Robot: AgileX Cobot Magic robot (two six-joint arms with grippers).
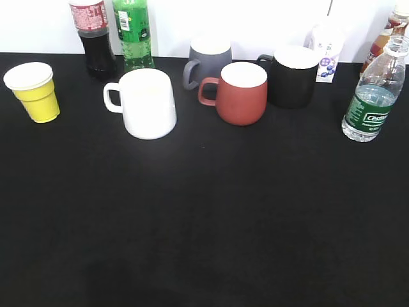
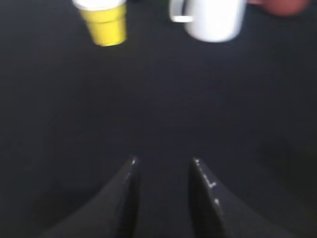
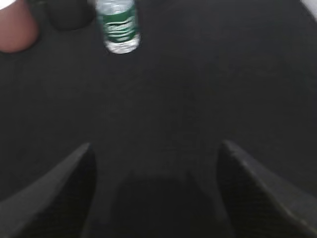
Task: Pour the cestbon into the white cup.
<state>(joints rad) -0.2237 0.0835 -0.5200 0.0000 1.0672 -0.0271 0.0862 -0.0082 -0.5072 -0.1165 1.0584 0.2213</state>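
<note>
The cestbon bottle (image 1: 374, 96) stands upright at the table's right edge, clear with a dark green label; it also shows at the top of the right wrist view (image 3: 118, 27). The white cup (image 1: 147, 102) stands left of centre, handle to the left; it also shows in the left wrist view (image 2: 213, 20). My left gripper (image 2: 163, 161) is open and empty over bare black cloth, well short of the cup. My right gripper (image 3: 156, 146) is open wide and empty, well short of the bottle. Neither gripper shows in the exterior view.
A yellow paper cup (image 1: 35, 89) stands at the far left. A cola bottle (image 1: 92, 35) and a green soda bottle (image 1: 133, 32) stand behind the white cup. Grey (image 1: 208, 61), red (image 1: 239, 93) and black (image 1: 291, 75) mugs and a small white carton (image 1: 326, 54) stand between cup and bottle.
</note>
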